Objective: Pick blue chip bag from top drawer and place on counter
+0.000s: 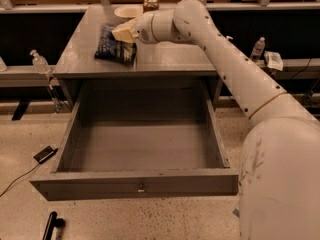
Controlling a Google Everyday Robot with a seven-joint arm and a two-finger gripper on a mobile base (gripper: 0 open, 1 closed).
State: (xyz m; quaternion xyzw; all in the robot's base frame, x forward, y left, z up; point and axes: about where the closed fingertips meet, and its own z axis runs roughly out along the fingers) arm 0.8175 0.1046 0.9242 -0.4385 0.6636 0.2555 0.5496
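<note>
The blue chip bag (pixel 114 47) lies on the grey counter (pixel 170 59), left of its middle. My gripper (pixel 123 33) is at the bag's upper right edge and has let go of it, with the arm reaching in from the right. The top drawer (pixel 135 184) is pulled fully out below the counter, and its inside shows no objects.
A pale bowl (pixel 127 11) and a small brown jar (pixel 150 4) stand at the back of the counter. A clear bottle (pixel 39 62) is at the left and another bottle (pixel 257 48) at the right. A phone (pixel 45 154) and a cable lie on the floor.
</note>
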